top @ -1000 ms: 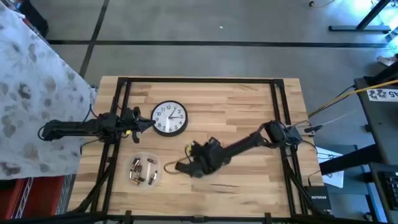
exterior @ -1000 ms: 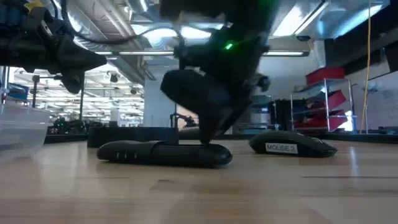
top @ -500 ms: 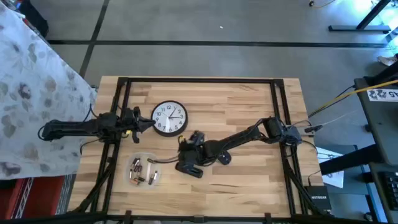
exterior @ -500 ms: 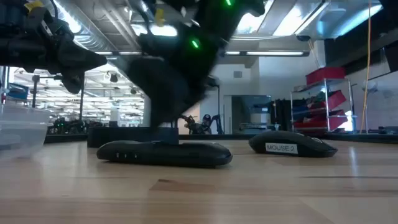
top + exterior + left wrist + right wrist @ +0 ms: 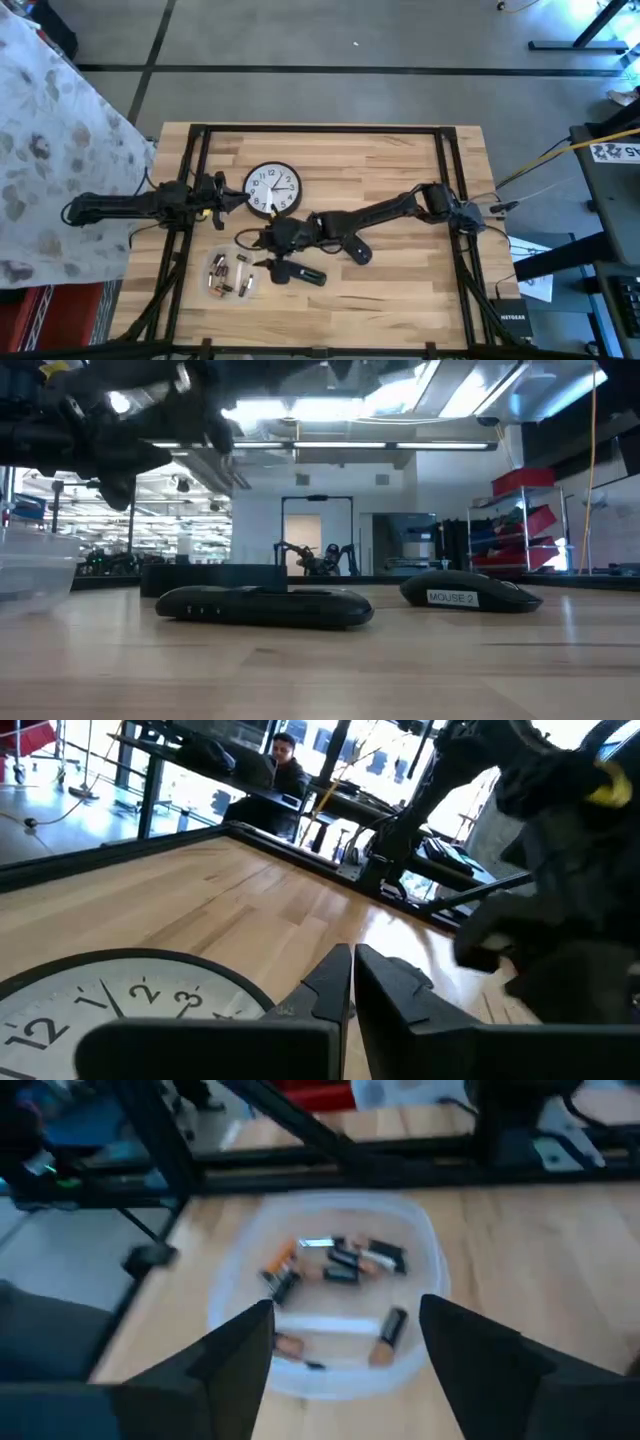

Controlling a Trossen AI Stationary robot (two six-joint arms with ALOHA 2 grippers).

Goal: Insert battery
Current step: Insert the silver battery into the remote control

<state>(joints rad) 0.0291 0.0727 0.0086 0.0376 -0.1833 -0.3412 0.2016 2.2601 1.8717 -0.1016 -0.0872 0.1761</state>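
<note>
A clear round tub holding several loose batteries sits near the table's front left. My right gripper hovers open just beyond its right rim; in the right wrist view the tub lies ahead between the fingers. A long black device lies flat on the table right of the tub. A dark mouse marked "MOUSE 2" rests farther right. My left gripper waits shut at the left edge of the white wall clock.
The clock face lies flat just under my left gripper's fingers. Black frame rails run along the table's left and right sides. Bare wood lies toward the far right and the near right. People and benches show in the room behind.
My right gripper has gone from over the long black device up and toward the table's left edge, ending by the right rim of the battery tub. The black device has stayed where it lay.
</note>
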